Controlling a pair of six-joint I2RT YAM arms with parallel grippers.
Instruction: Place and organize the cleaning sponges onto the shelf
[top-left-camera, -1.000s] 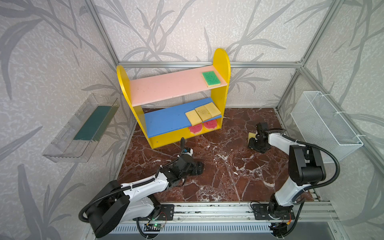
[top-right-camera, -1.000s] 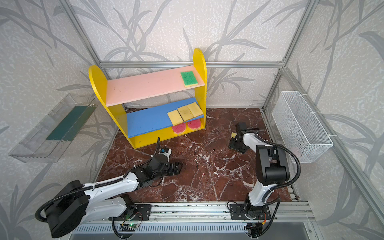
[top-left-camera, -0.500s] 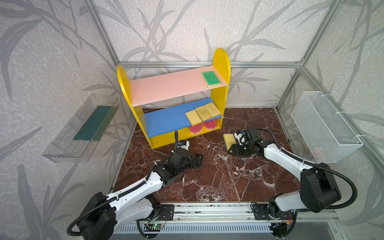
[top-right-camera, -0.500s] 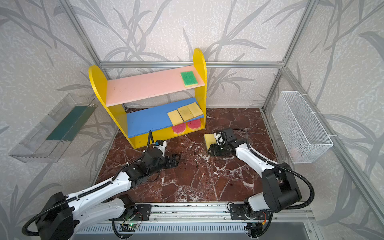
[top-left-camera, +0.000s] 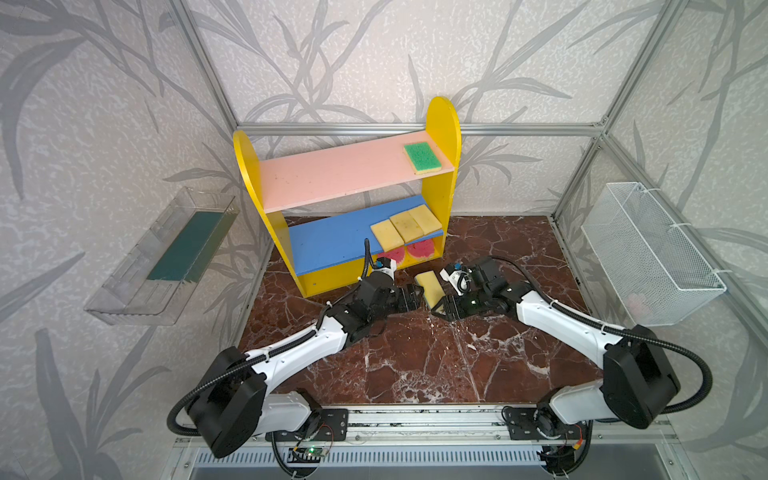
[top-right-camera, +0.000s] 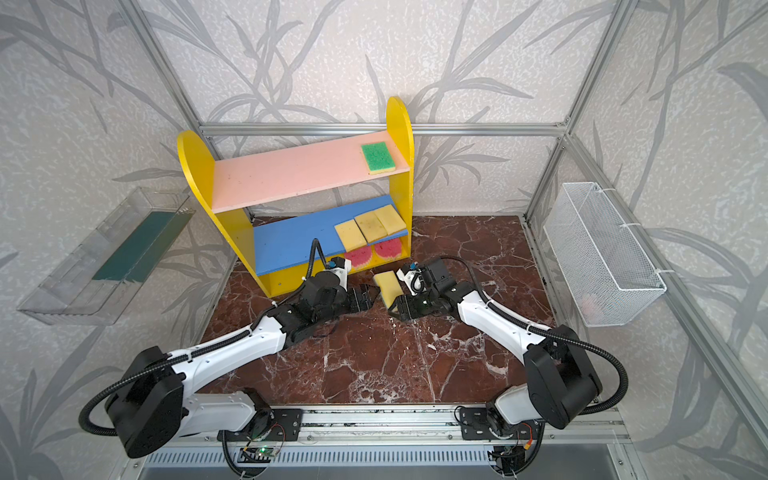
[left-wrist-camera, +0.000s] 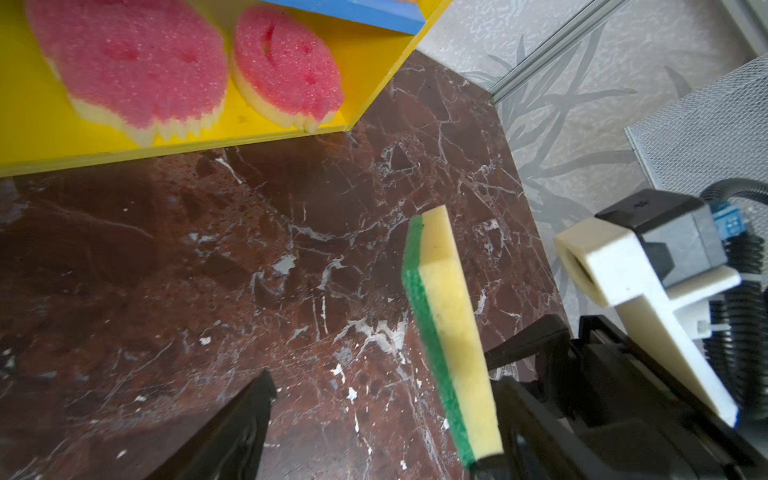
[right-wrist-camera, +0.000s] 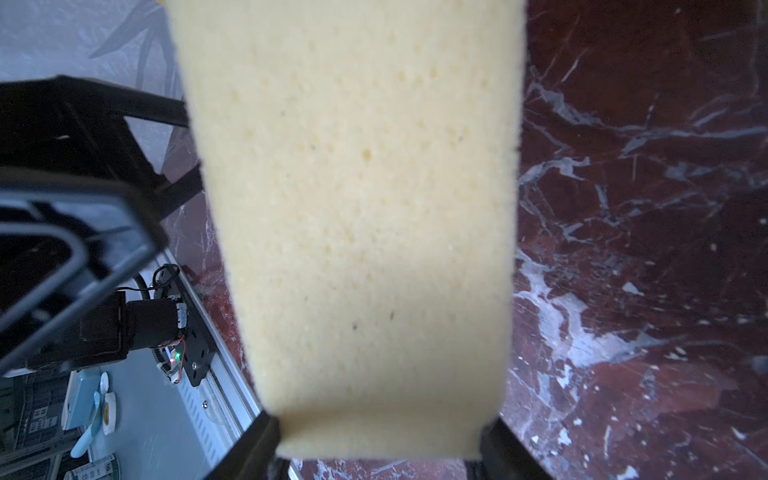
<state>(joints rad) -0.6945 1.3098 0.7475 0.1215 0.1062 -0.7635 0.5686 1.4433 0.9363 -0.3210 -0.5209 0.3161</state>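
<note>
No readable writing shows anywhere. The right hand (top-left-camera: 441, 305) is clamped on a yellow sponge (top-left-camera: 432, 286) with a green face, above the bench (top-left-camera: 415, 365) before the shelf (top-left-camera: 444, 124). The left hand (top-left-camera: 415, 296), jaws apart, is just beside it.

The shelf (top-left-camera: 444, 124) stands at the back of the tabletop (top-left-camera: 415, 365), toward 12 o'clock, slightly left of centre. On its top board, at the right end, lies one sponge (top-left-camera: 422, 156). On the middle board, also at the right end, three sponges (top-left-camera: 405, 226) lie side by side, touching. On the base under them sit two round sponges (left-wrist-camera: 286, 66), just beside each other. In front of the shelf's right end, the right hand (top-left-camera: 441, 306) holds a sponge (top-left-camera: 432, 287) above the tabletop, tilted up on edge. The left hand (top-left-camera: 415, 297) sits just at that sponge's 9 o'clock side. A tray (top-left-camera: 137, 291) hangs at 9 o'clock, a wire basket (top-left-camera: 648, 249) at 3 o'clock.
</note>
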